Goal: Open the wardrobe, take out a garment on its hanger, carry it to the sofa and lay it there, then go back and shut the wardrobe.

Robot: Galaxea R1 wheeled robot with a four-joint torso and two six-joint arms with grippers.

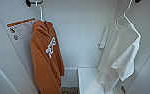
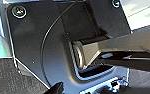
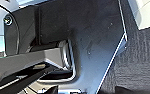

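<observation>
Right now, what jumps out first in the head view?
A rust-orange hoodie with a white mark, hanging at the left of the open wardrobe. Opposite it, on the right, a white T-shirt hangs limp on a thin white hanger. An orange-topped label is stuck on the left inner wall beside the hoodie.
</observation>
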